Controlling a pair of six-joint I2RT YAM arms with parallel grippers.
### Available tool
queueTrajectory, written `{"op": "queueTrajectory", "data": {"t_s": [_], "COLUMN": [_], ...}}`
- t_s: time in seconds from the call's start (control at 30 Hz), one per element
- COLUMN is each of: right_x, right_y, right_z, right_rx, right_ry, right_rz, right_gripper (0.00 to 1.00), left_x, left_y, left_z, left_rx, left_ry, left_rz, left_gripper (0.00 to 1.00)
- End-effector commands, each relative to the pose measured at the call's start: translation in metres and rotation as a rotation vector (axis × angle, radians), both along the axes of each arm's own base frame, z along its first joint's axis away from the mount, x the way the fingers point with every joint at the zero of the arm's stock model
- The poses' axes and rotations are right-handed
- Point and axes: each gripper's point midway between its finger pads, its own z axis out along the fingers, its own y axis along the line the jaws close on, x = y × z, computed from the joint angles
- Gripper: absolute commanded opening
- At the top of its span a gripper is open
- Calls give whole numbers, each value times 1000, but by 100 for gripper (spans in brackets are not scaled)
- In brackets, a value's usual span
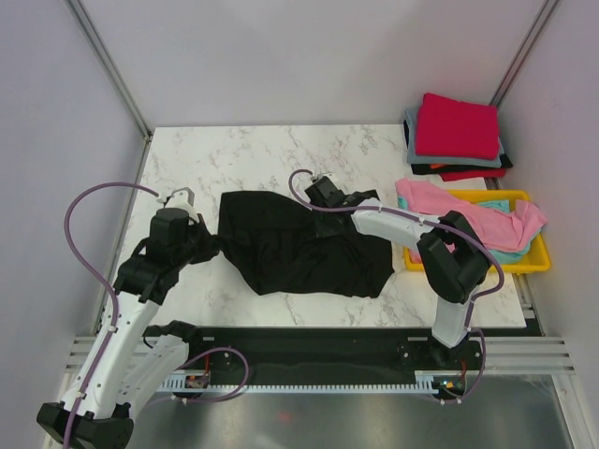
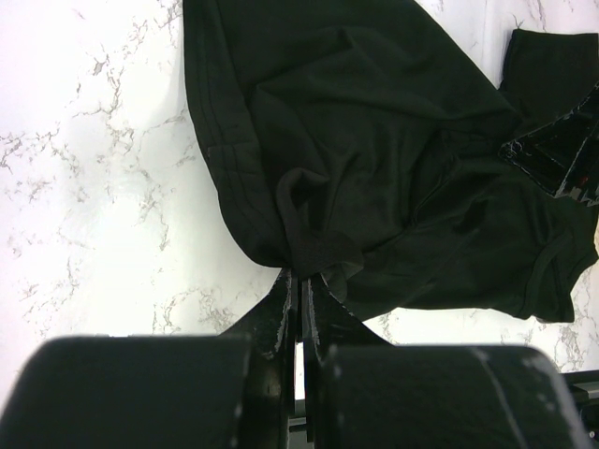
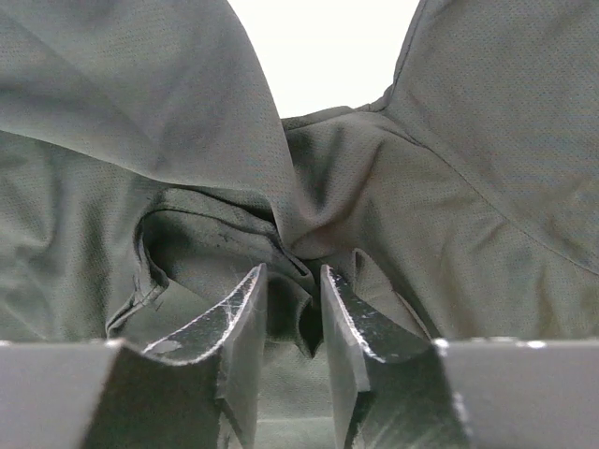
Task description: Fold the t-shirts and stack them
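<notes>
Left gripper [image 2: 301,276] clenched on a bunched edge at the left end of the black t-shirt [image 1: 299,248]. The tee lies crumpled on the marble table [image 1: 187,159], long axis left to right between the arms, cloth spreading rightward from those jaws. Right gripper [image 3: 294,281] sits at the tee's far edge, a little right of centre, jaws partly apart with a loose fold in the gap, not visibly nipped, so I judge the left arm has the only sure hold; well apart to the right, pink t-shirt [image 1: 468,213] draped over the yellow tray [image 1: 538,265], folded stack [image 1: 457,131] beyond.
</notes>
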Motion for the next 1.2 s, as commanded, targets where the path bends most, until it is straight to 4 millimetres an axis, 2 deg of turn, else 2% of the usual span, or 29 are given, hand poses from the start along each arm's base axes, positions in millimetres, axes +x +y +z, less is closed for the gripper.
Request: {"op": "queueTrajectory", "data": {"t_s": [0.0, 0.03, 0.1, 0.13, 0.17, 0.2, 0.33, 0.43, 0.47, 0.53, 0.57, 0.6, 0.63, 0.67, 0.7, 0.73, 0.77, 0.8, 0.83, 0.87, 0.9, 0.93, 0.97, 1.0, 1.03, 1.1, 1.17], "right_x": [2, 2, 0, 0, 0, -2, -6, -8, -6, -8, -11, -12, -20, -24, -30, -36, -51, -58, -77, -85, -95, -120, -131, -143, -170, -195, -228], "right_y": [5, 5, 4, 2, 2, -1, -8, -13, -17, -28, -35, -40, -48, -50, -54, -59, -70, -74, -82, -87, -89, -94, -98, -104, -113, -127, -146], "right_z": [1, 1, 4, 5, 11, 12, 33, 60, 82, 108, 139, 159, 194, 220, 241, 260, 295, 316, 345, 361, 382, 406, 416, 435, 456, 486, 514], "right_rx": [16, 17, 19, 18, 25, 20, 23, 31, 47, 48, 83, 98, 149, 182, 214, 242, 292, 331, 394, 398, 436, 502, 524, 545, 601, 652, 703], "right_ry": [-11, -11, -18, -22, -35, -36, -70, -115, -163, -213, -278, -323, -386, -434, -473, -513, -594, -647, -712, -769, -835, -906, -953, -1039, -1117, -1248, -1364], "right_rz": [-9, -10, -13, -18, -21, -31, -44, -47, -59, -76, -73, -72, -71, -45, -32, -23, 8, 31, 78, 126, 168, 250, 290, 334, 397, 448, 493], "right_gripper": [38, 38, 26, 19, 5, 0, 0, 0, 0, 0, 0, 0, 0, 0, 0, 0, 0, 0, 0, 0, 0, 0, 0, 0, 0, 0, 0], "left_x": [5, 6, 6, 6, 6, 6, 6, 5, 4, 3, 4, 3, 3, 2, 0, -2, -5, -10, -12, -17, -27, -33, -40, -58, -69, -102, -121], "left_y": [1, 0, 0, 0, 0, 0, 1, 2, 4, 10, 16, 21, 26, 29, 31, 33, 38, 42, 46, 50, 53, 56, 53, 55, 56, 62, 68], "left_z": [7, 7, 7, 7, 7, 8, 8, 13, 15, 30, 38, 56, 68, 82, 111, 126, 143, 171, 189, 206, 233, 253, 269, 295, 316, 352, 375], "left_rx": [11, 10, 10, 10, 10, 10, 10, 12, 19, 41, 63, 72, 90, 100, 104, 107, 116, 117, 145, 159, 161, 180, 173, 155, 157, 141, 159], "left_ry": [-45, -45, -45, -45, -44, -47, -48, -66, -76, -122, -145, -184, -216, -253, -325, -365, -416, -485, -541, -593, -670, -742, -798, -894, -977, -1119, -1218], "left_rz": [-15, -17, -17, -17, -17, -17, -13, -9, -5, -2, 24, 43, 51, 60, 53, 52, 64, 75, 73, 74, 76, 71, 46, 40, 31, 35, 48], "left_gripper": [2, 2, 2, 2, 2, 2, 2, 2, 2, 2, 2, 2, 2, 2, 2, 2, 2, 2, 2, 2, 2, 2, 2, 2, 2, 2, 2]}}
